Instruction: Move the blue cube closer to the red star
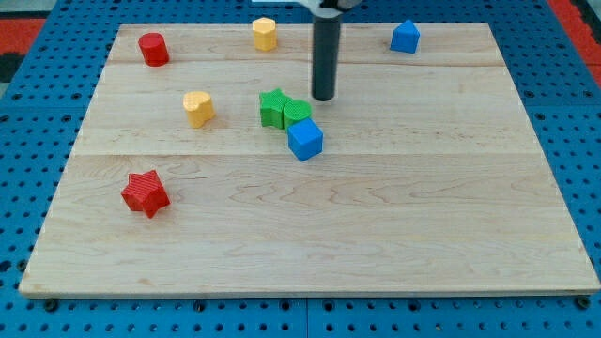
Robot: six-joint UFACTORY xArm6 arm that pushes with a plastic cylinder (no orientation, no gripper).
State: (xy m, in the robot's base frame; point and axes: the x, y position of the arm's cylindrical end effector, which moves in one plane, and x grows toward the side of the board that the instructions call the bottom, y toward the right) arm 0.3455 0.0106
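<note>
1. A wooden board (376, 235) was seen lying on a blue table with holes (573, 113).
2. The dark rod (325, 56) was seen coming down from the view's top, and my tip (323, 98) was placed just above and to the right of the green blocks.
3. No gripper was seen on the rod, so nothing was pinched or held.
4. The blue cube (305, 139) was found near the middle of the board, touching the green cylinder (297, 113) at its lower right.
5. A green star (273, 107) was seen touching the green cylinder on its left.
6. The red star (145, 192) was found well apart from the blue cube, at the view's lower left.
7. A yellow heart-like block (198, 108) was seen to the left of the green star.
8. A red cylinder (153, 49), a yellow hexagon block (265, 33) and a blue house-shaped block (405, 37) were seen along the view's top.
</note>
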